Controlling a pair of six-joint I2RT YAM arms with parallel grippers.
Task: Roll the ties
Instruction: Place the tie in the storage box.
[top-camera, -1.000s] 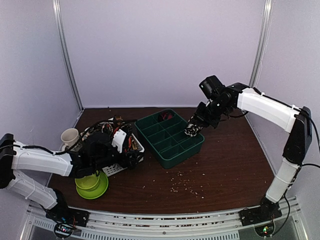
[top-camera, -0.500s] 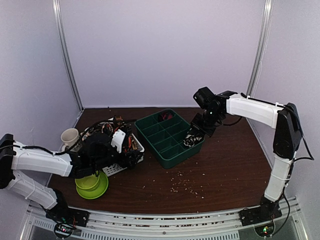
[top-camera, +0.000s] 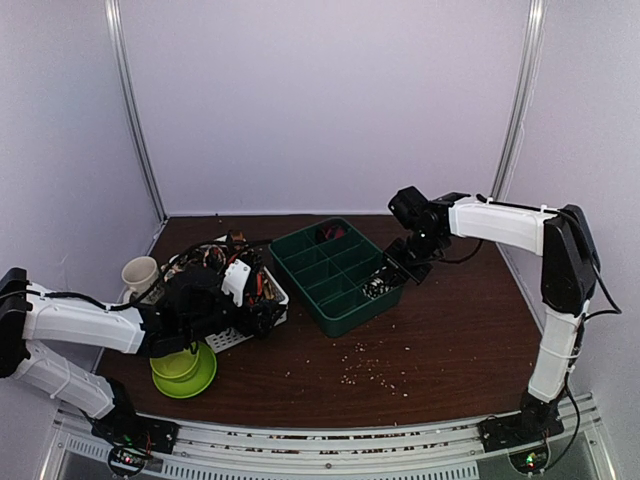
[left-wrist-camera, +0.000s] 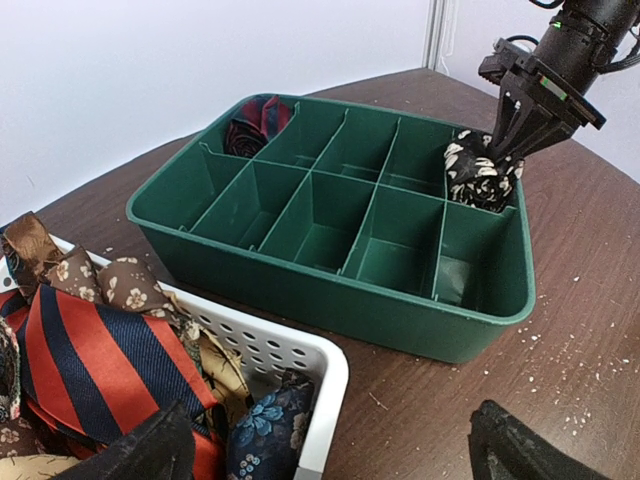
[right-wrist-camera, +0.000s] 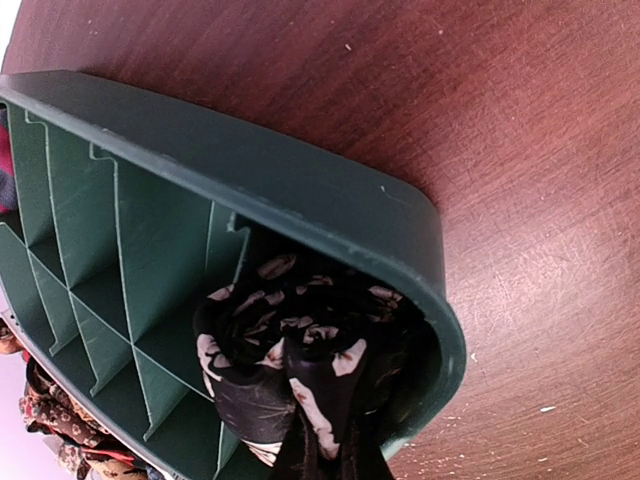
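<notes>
Our left gripper (left-wrist-camera: 330, 445) stands wide and holds nothing, poised over the basket (left-wrist-camera: 305, 350), we judge, to take the next loose tie. The striped tie (left-wrist-camera: 90, 360) lies just beneath its jaws, toward one finger. Beyond, the tray (left-wrist-camera: 300, 285) seems meant to keep finished rolls apart, one per cell. Our right gripper (left-wrist-camera: 505, 140) is clenched on the spotted roll (left-wrist-camera: 480, 175), which sits at its fingertips, partly down in a corner cell. A red roll (left-wrist-camera: 250, 125) fills another corner cell, well apart from both jaws.
</notes>
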